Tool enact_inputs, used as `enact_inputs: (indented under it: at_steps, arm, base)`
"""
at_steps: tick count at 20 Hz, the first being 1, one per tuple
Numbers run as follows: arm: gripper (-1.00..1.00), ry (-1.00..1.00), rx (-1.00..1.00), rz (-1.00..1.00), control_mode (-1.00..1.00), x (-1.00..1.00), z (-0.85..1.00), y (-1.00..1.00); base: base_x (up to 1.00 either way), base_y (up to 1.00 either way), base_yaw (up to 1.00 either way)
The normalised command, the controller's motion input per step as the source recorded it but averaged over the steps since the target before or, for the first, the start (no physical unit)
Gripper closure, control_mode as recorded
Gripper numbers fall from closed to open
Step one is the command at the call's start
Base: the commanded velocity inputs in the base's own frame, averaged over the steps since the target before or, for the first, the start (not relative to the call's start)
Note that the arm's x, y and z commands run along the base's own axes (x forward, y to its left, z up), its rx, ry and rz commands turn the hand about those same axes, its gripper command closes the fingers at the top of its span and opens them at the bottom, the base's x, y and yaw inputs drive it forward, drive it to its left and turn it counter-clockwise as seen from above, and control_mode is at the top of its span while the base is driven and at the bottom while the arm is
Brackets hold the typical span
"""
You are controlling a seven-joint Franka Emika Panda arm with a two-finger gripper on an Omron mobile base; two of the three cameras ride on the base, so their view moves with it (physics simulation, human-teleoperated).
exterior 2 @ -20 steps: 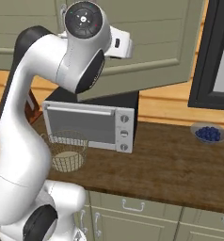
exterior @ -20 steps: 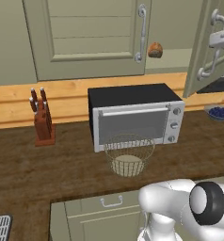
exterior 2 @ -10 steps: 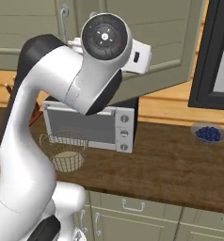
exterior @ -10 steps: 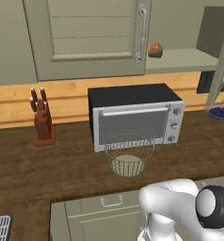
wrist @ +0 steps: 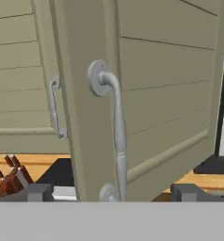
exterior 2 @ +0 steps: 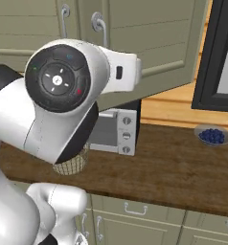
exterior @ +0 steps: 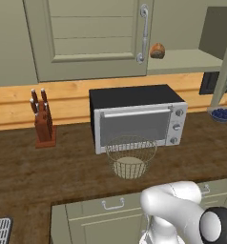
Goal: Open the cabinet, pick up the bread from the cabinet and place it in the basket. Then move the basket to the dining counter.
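Cabinet [exterior: 96,43] right door swung wider open; pincer [wrist: 113,192] now released from its handle [wrist: 115,136].

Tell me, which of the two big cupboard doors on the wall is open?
The right door, swung out wide, with the bread showing on the shelf behind it. The left door is flat and shut.

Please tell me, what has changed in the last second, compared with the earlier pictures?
The cabinet's right door swung further open, now nearly edge-on in the left base view. The gripper let go of the door handle and drew back; its jaws stand open with the handle in front of them. The bread on the shelf, the basket and the toaster oven stayed as they were.
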Motion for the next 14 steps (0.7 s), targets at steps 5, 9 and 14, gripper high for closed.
enact_inputs:
  at_steps: [5, 9, 14]
  arm:
    - [-1.00, 0.01, -0.55, -0.05, -1.00, -0.55, 0.02, 1.00]
    - [-1.00, 0.16, -0.65, -0.13, -1.00, -0.02, 0.00, 1.00]
    - [-1.00, 0.38, -0.62, -0.20, -1.00, 0.33, -0.12, 0.94]
  base:
    - [0.00, 0.00, 0.00]
    - [0.00, 0.00, 0.00]
    - [0.00, 0.00, 0.00]
